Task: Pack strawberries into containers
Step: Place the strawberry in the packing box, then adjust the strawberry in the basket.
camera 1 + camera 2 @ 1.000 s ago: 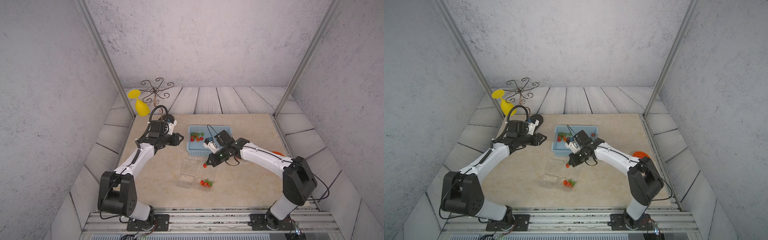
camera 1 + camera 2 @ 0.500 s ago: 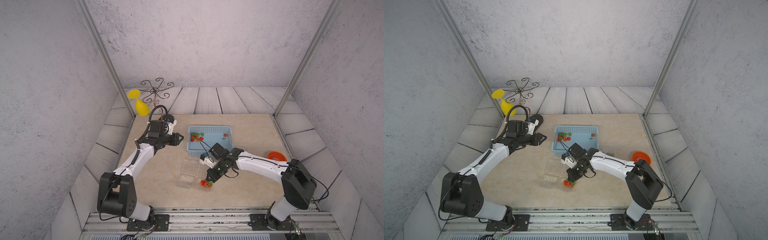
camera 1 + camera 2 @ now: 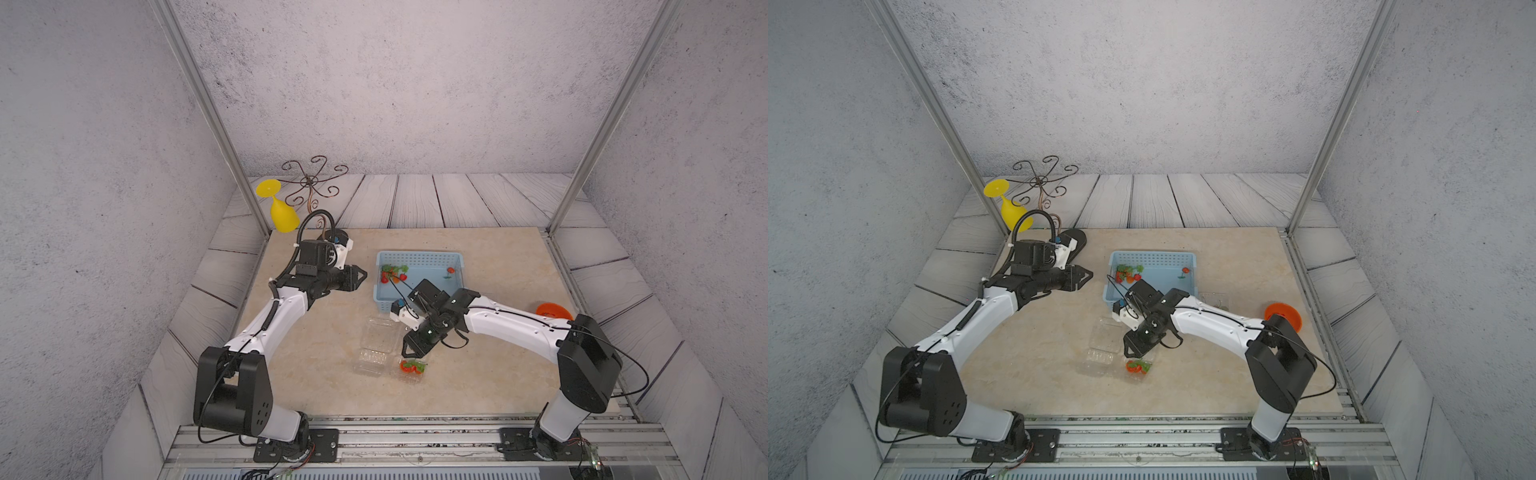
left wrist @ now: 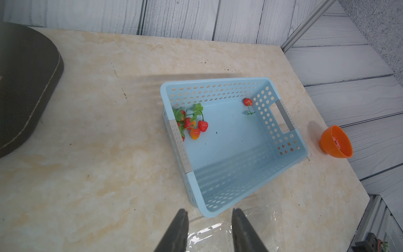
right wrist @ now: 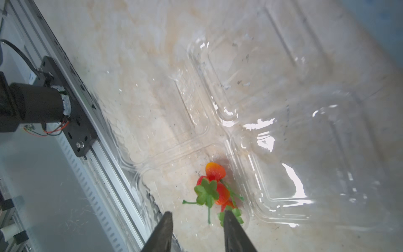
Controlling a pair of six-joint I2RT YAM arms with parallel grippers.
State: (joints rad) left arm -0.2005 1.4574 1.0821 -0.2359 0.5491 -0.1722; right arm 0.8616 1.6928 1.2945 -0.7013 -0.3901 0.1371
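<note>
The right gripper (image 5: 197, 212), jaws spread, is hovering over strawberries (image 5: 214, 185) lying in a container (image 5: 178, 170). The left gripper (image 4: 209, 210), jaws spread, is hanging beside the basket (image 4: 218, 93).

basket (image 4: 213, 91) on table (image 4: 98, 131). strawberries (image 4: 194, 126) bunched against one handle wall; lone berry (image 4: 247, 102) by the opposite handle wall. bowl (image 4: 335, 141) outside that wall, apart from basket. container (image 4: 209, 236) just beside a basket corner, under left gripper (image 4: 209, 218), fingers parted, nothing between. dark pad (image 4: 26, 87) at table edge.
</note>
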